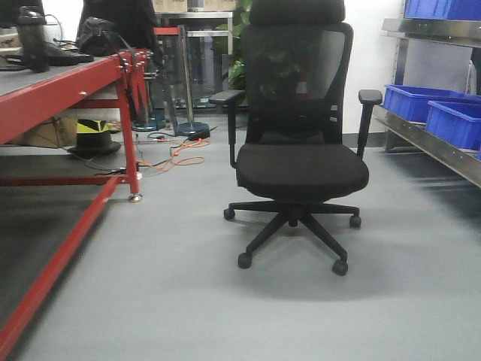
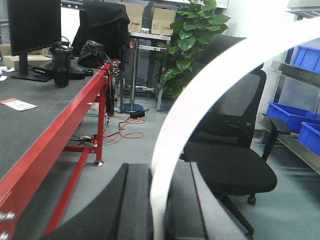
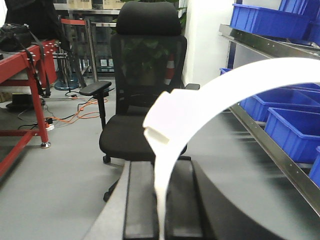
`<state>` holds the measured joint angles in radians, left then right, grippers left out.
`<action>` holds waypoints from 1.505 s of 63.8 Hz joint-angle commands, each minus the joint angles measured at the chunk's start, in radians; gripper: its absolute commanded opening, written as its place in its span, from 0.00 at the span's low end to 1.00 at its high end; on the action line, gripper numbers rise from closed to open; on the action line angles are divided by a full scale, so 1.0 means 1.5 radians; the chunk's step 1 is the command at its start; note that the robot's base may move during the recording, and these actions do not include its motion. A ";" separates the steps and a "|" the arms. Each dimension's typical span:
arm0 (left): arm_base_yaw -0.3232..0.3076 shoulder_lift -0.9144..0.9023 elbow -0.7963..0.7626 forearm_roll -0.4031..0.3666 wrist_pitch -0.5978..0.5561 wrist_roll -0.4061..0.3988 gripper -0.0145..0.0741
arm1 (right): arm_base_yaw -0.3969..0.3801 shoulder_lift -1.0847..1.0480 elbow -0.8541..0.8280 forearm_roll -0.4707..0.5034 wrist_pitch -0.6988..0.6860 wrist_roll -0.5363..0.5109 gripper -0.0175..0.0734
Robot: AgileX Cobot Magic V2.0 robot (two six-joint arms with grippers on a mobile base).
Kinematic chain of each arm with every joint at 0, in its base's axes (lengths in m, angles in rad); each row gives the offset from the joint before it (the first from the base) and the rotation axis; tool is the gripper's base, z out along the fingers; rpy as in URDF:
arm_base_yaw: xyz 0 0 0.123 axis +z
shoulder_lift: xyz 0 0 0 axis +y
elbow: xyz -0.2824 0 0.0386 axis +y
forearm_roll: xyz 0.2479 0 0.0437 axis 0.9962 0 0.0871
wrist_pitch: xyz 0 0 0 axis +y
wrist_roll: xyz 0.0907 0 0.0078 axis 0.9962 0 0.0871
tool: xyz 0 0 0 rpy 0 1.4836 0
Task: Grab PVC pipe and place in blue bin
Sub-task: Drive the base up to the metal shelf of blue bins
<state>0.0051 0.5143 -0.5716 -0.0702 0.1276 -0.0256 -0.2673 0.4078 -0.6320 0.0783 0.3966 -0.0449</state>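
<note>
Carrying step — my left fingers (image 2: 135, 205) and right fingers (image 3: 140, 200) are each clamped shut on the pipe (image 2: 200, 95), its white arc rising between them. Next I must swing right to the blue bins (image 3: 295, 130) — then let go.

You're in a workshop-type lab here: a red-framed workbench (image 1: 75, 86) with a monitor (image 2: 32, 25) on it, steel shelving (image 1: 428, 143) lined with blue bins (image 1: 413, 101), orange cables (image 1: 180, 156) loose on the grey floor (image 1: 225, 308), and cardboard boxes (image 2: 162, 20) at the back.
</note>
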 commanded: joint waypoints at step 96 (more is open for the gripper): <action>0.000 -0.002 -0.002 -0.001 -0.015 -0.003 0.04 | 0.000 -0.001 -0.001 -0.002 -0.021 -0.005 0.01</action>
<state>0.0051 0.5143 -0.5716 -0.0685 0.1276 -0.0256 -0.2673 0.4078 -0.6320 0.0783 0.3966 -0.0449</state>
